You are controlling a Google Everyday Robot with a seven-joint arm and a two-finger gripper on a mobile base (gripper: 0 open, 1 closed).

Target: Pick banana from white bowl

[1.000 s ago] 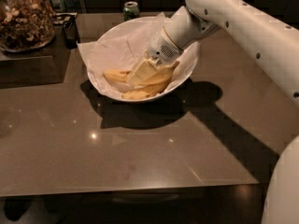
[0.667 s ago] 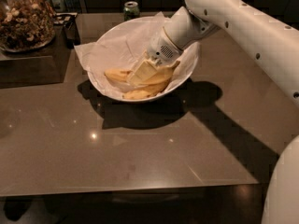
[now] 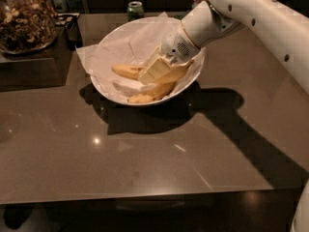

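gripper (image 3: 150,75) sits inside the white bowl (image 3: 193,79), at the middle of the banana (image 3: 126,71); it is closed. the banana lies on the paper lining (image 3: 130,42), beside a smaller banana (image 3: 147,96).

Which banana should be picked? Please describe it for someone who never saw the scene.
A white bowl stands on the dark table, with the gripper inside it. The banana lies partly under the gripper, longer and thicker than the small curved banana nearer the camera.
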